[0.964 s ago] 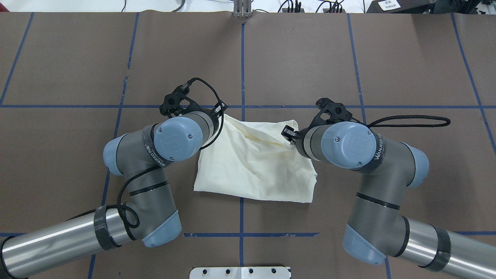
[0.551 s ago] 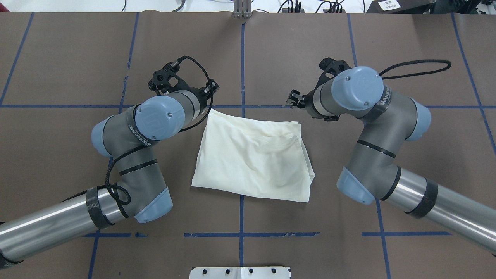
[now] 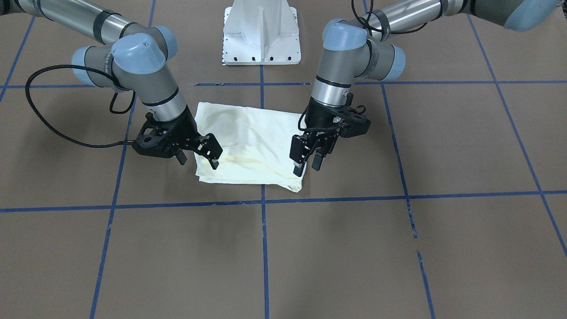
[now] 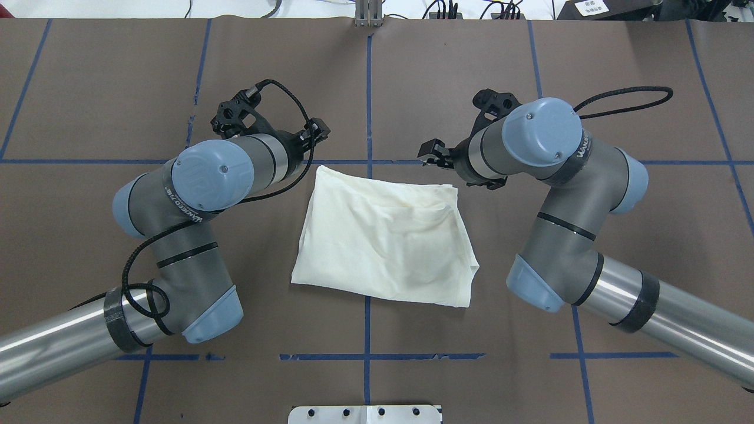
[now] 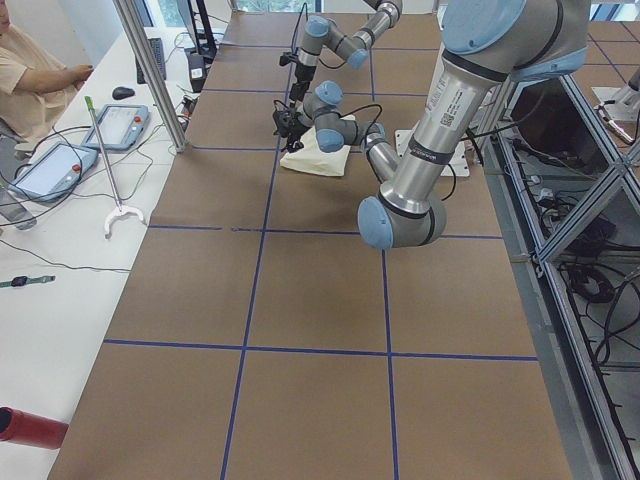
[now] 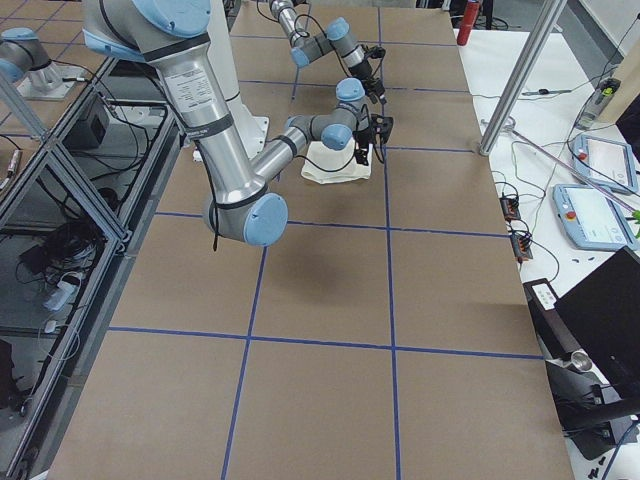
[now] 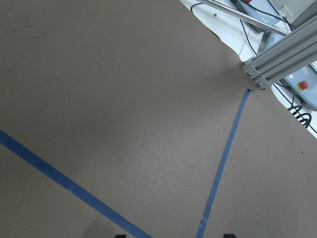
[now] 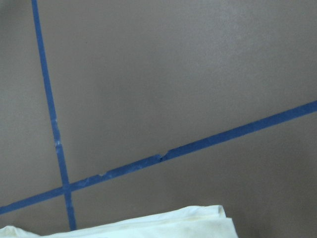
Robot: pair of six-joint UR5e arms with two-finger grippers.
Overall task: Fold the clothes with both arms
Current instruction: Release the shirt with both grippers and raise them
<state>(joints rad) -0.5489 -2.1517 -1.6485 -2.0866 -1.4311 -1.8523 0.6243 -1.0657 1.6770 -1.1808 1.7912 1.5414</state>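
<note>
The cream-white shirt (image 4: 383, 241) lies folded into a rough rectangle at the table's middle, plain side up; no print shows. It also shows in the front view (image 3: 248, 133) and at the bottom of the right wrist view (image 8: 148, 228). My left gripper (image 4: 315, 131) (image 3: 308, 166) hovers open and empty by the shirt's far left corner. My right gripper (image 4: 430, 154) (image 3: 198, 161) hovers open and empty by the far right corner. Neither touches the cloth.
The brown table cover (image 4: 530, 70) carries a grid of blue tape lines (image 4: 368, 88). The white pedestal base (image 3: 261, 40) stands at the robot's side. An operator (image 5: 30, 70) sits at a side desk with tablets; a metal post (image 7: 282, 54) stands at the far edge.
Both grippers have left the shirt's far edge and pulled up and away toward the far side. The cloth has dropped flat. The left arm has since swung further outward.
</note>
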